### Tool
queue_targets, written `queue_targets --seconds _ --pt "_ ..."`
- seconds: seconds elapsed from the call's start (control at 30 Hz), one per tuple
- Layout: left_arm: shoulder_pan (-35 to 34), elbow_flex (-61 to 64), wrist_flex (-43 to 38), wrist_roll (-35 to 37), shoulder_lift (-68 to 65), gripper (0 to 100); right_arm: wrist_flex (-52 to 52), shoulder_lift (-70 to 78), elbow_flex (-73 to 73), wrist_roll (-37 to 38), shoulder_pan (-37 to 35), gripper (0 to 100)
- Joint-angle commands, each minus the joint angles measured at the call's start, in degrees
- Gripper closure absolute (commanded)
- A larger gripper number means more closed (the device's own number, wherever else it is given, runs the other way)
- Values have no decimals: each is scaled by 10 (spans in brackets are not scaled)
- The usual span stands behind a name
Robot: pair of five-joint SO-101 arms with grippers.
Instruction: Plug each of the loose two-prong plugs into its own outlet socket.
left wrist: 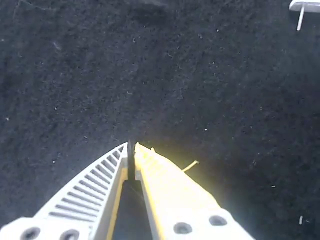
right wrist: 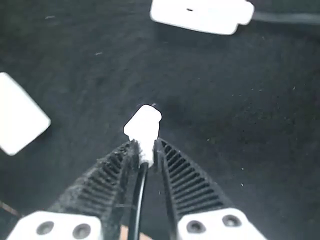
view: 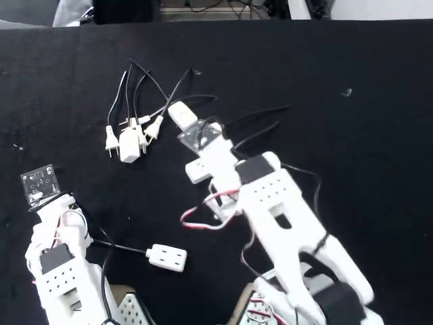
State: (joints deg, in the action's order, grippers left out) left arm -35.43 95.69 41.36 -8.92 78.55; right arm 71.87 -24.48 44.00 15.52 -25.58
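Fingers (right wrist: 185,175), R gripper (right wrist: 145,147): clamped on two-prong plug (right wrist: 144,122); judged light, rigid, slick, best held by body. L gripper (left wrist: 132,150): closed.

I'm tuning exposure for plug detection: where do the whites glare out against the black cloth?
High view: the loose plugs wash out to flat white, edges merging. Right wrist view: the plug in the right gripper's jaws glares, its surface detail lost.

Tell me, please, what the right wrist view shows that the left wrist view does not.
Right wrist alone: the right gripper shut on a small white plastic plug with a black cord, near a white corded block and a white rectangular block. Left wrist alone: the left gripper shut, and a white pronged piece farther off. Both: the black cloth table.
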Motion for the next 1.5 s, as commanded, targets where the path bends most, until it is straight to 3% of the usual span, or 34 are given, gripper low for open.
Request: queue_targets --seconds 0.0,0.13,0.33,0.47,0.6,0.8,1.17,1.3,1.47 --pt "-7 4 -10 4 4 968 -54 21 7 6 10 987" --pt "-7 4 -10 4 4 967 -91 28 29 101 11 962" --pt "-7 4 -10 3 4 967 -86 24 58 209 13 802" --pt "-9 4 -10 3 4 967 -39 24 57 362 15 801" --pt "-10 4 -10 3 4 967 -19 24 56 494 61 799" --pt "-9 5 -10 3 4 967 -68 29 73 517 129 797" --pt "-7 5 -10 1 4 967 -170 33 131 520 122 797" --pt "-9 5 -10 1 4 967 -190 95 128 520 120 797" --pt "-9 5 -10 1 4 967 -150 168 73 520 127 800"
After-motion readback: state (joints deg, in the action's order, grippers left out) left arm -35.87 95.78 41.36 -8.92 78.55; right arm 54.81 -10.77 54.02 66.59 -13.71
